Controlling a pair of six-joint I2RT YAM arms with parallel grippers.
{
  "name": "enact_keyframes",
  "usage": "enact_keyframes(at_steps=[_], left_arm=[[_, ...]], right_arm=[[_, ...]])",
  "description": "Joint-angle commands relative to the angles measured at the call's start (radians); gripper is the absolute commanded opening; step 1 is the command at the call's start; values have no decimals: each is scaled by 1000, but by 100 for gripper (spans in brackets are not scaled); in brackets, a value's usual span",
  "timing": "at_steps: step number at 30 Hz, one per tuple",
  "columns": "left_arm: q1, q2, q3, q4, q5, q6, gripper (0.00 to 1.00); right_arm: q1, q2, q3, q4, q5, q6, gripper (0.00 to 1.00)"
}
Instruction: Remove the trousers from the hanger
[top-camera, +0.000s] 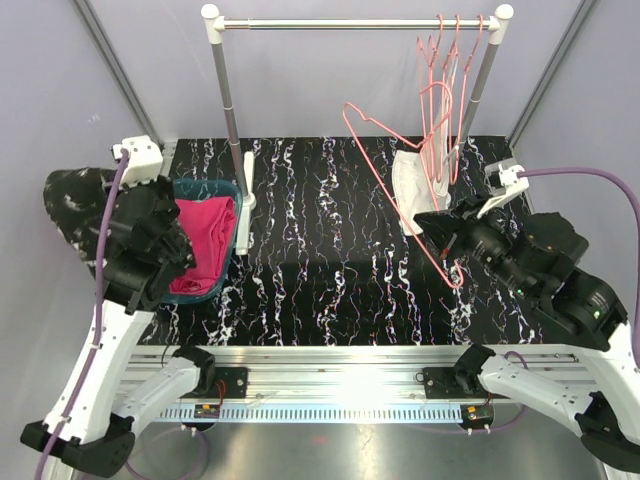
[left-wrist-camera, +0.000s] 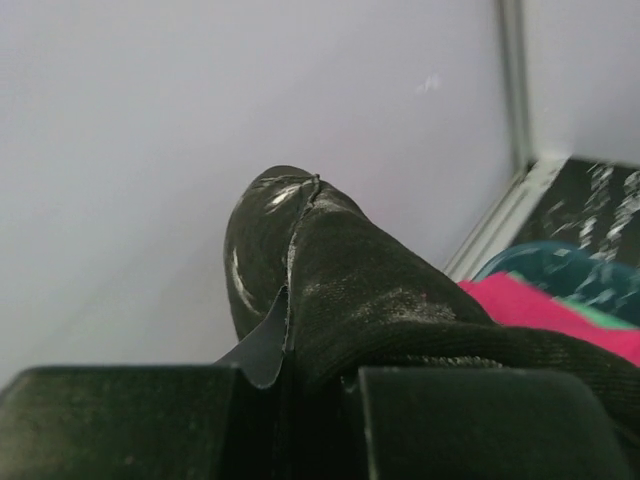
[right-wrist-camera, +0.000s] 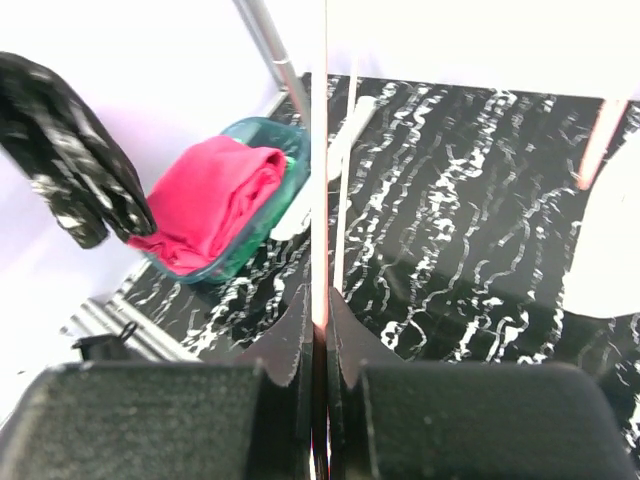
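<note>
My left gripper (top-camera: 118, 207) is shut on the black white-speckled trousers (top-camera: 78, 203), held in the air left of the table's edge. In the left wrist view the cloth (left-wrist-camera: 350, 280) is pinched between the jaws of that gripper (left-wrist-camera: 290, 350). The magenta pink trousers (top-camera: 205, 245) lie in a teal basket (top-camera: 190, 187). A thin mint green edge (left-wrist-camera: 598, 318) shows under them. My right gripper (top-camera: 441, 230) is shut on a bare pink wire hanger (top-camera: 385, 135), tilted over the table. The wire (right-wrist-camera: 320, 150) runs up between the shut jaws of that gripper (right-wrist-camera: 320, 310).
A clothes rack with a metal rod (top-camera: 350, 22) stands at the back. Several empty pink hangers (top-camera: 445, 60) hang at its right end. Its white feet (top-camera: 412, 180) and left post (top-camera: 232, 120) stand on the black marbled table (top-camera: 320, 270).
</note>
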Motion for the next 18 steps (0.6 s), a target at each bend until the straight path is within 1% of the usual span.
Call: enact_keyframes(at_steps=[1,5,9,10,13,14,16,18], left_arm=[[71,-21,-13,-39,129,-40,0],[88,-32,-82,-65,143,8,0],[113,13,-204,-17,59,113,0],[116,20,-218,-13,61,109,0],[142,88,-229,-23,109,33,0],[148,143,-223,-42,111,-10,0],[153,201,-202,-56,101,-46,0],[156,281,-178,-60,129,-102,0]], right_arm=[[2,-17,47,53,-70,-26,0],[0,-19,76,47,-99,-26,0],[0,-37,65,58,-126,-20,0],[0,-42,63,61,-133,-17,0],[0,-57,51,67,-142,-9,0],[0,-62,47,70,-142,-6,0],[0,-74,44,72,-142,0,0],[0,-81,45,63,-167,4,0]])
